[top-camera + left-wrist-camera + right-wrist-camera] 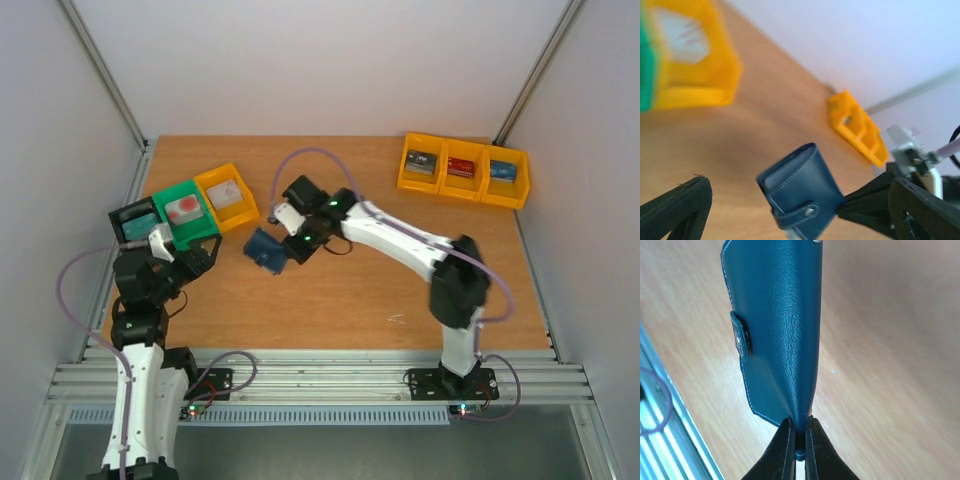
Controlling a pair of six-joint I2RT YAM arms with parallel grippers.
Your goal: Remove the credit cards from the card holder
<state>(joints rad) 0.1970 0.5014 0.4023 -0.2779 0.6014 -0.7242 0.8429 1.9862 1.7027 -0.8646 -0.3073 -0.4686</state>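
Right gripper (799, 427) was found clamped on the closed card holder (780, 325), which was held edge-on over the wooden table (350, 290), near a yellow bin (225, 195). Left gripper (190, 258) was recorded nearby, jaws spread wide.

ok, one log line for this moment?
right gripper: shut on card holder | left gripper: open, empty | strap: snapped shut
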